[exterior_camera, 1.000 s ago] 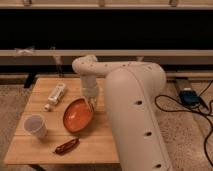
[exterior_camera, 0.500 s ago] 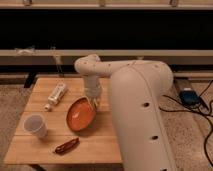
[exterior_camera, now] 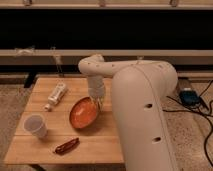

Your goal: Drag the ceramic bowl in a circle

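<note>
My gripper (exterior_camera: 96, 101), at the centre of the frame, is smooth off-white plastic like my arm (exterior_camera: 142, 110), faintly shiny. Beneath it the bowl (exterior_camera: 82, 113) is glossy orange ceramic with a darker rim. The table (exterior_camera: 107, 134) is pale matt wood. At lower left, the cup (exterior_camera: 36, 125) looks like matt white plastic or paper, and the packet (exterior_camera: 66, 145) like shiny brown wrap.
</note>
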You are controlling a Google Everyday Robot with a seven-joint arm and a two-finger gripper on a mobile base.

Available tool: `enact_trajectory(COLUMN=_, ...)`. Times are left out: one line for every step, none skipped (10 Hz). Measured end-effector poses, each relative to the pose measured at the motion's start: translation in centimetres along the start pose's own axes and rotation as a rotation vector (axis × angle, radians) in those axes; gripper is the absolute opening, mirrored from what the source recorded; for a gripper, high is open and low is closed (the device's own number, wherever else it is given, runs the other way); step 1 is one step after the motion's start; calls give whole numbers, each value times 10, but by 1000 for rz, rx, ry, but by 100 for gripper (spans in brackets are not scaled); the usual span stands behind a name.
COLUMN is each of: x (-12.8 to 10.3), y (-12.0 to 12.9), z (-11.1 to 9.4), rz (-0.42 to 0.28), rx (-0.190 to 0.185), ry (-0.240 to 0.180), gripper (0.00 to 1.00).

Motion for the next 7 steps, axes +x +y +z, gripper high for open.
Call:
enact_trajectory(x=-3, y=-2, z=1, rz=8, rx=2, ry=-3, gripper=67)
enact_trajectory(x=-5, y=-1, z=2, rz=6, rx=6, ry=-4, gripper=67)
enact_trajectory(x=-6, y=2, z=2, rz=2, rx=10, ry=-4, gripper=67)
enact_trajectory(x=-7, y=3, z=2, rz=-1, rx=13, ry=-4, gripper=67)
enact_trajectory(x=-8, y=3, z=2, rz=-5, rx=19, ry=-5, gripper=67)
enact_trajectory(x=-9, y=9, z=-1, rz=-26, rx=37, ry=-10, gripper=67)
enact_trajectory(x=-9, y=17, z=-8, rz=-44, rx=40, ry=-24, gripper=67)
